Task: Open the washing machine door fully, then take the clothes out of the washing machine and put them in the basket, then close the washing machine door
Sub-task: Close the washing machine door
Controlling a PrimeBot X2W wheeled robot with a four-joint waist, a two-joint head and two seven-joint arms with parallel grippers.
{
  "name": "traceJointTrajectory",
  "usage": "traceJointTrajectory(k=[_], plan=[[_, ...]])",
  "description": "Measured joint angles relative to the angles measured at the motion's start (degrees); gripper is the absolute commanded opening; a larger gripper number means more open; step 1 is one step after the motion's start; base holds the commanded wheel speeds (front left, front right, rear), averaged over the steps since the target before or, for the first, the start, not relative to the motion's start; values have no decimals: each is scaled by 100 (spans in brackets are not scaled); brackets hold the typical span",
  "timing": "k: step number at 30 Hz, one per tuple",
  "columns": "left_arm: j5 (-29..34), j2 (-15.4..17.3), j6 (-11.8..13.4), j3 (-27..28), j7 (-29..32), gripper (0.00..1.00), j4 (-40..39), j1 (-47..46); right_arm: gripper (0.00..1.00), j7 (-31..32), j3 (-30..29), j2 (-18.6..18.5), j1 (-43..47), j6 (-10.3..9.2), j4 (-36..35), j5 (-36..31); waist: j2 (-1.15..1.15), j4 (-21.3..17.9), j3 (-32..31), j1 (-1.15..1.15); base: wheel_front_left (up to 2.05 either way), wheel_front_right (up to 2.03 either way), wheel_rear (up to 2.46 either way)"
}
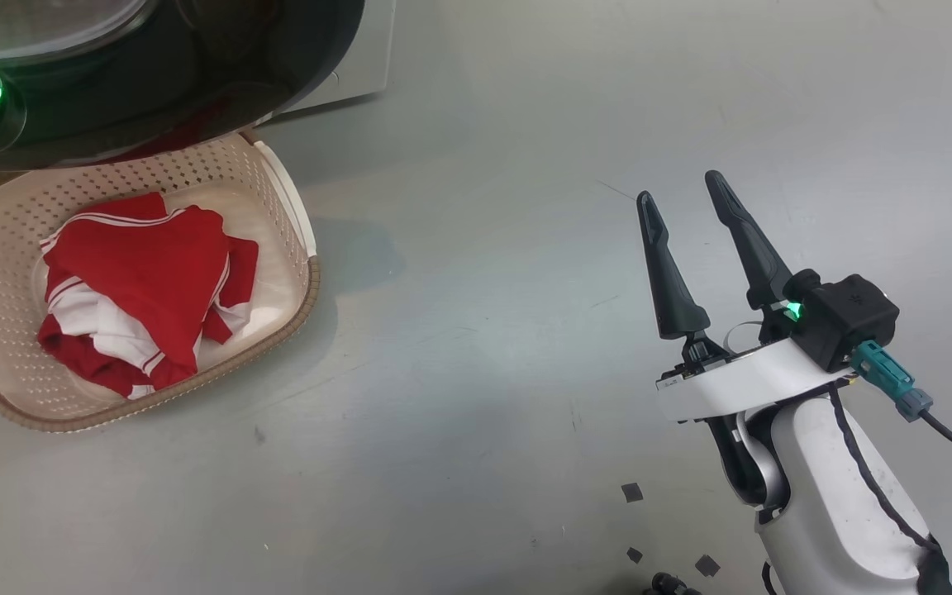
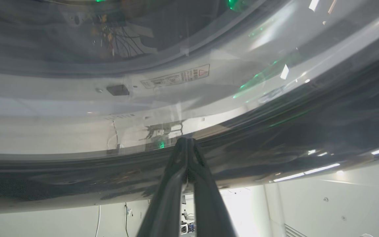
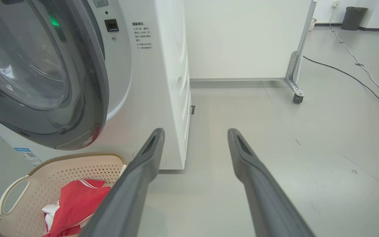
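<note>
The basket [image 1: 304, 307] sits on the grey floor [image 1: 484, 347] at the left of the head view. The red clothes [image 1: 137, 281] with white stripes lie in a heap inside it. The washing machine door [image 1: 195, 91], with its shiny black rim, fills the upper left corner and hangs over the back edge of the basket.

The right pincer [image 1: 680, 188] is at the lower right of the head view, well apart from the basket. Its two dark fingers stand wide apart with nothing between them. It is over bare floor.

In the right wrist view the right pincer [image 3: 196, 131] points at the floor beside the washing machine [image 3: 150, 98], which is at the upper left. The door [image 3: 101, 82] stands out a little from the front of the machine. Below it, in the lower left corner, is the basket [image 3: 61, 160] with the clothes [image 3: 77, 200] in it. A white board on wheels [image 3: 242, 39] is at the top, and a cable [image 3: 341, 73] runs over the floor at the upper right.

In the left wrist view the left pincer [image 2: 186, 142] comes up from the bottom middle. Its fingers are squeezed tight together and hold nothing. The tips rest right at the door [image 2: 275, 138], where the clear glass meets the black rim.
</note>
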Motion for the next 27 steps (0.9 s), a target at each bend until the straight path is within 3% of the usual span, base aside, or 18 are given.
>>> traceJointTrajectory(k=[8, 17, 26, 27], plan=[[-59, -154, -354, 11, 109, 0, 194, 167, 100, 0, -74, 1, 1, -1, 42, -18, 0, 204, -145, 0, 0, 0, 0], [-221, -490, -655, 258, 87, 0, 332, 1116, 100, 0, -222, 0, 55, -16, 154, -65, 0, 544, -441, 0, 0, 0, 0], [-249, -714, -702, 570, -132, 0, 245, 2192, 100, -1, -294, -1, 253, -14, 281, -101, 0, 825, -835, 0, 0, 0, 0], [-177, -710, -702, 569, -141, 9, 208, 2313, 100, -1, -292, 0, 286, -11, 300, -105, 0, 851, -885, 0, 0, 0, 0]])
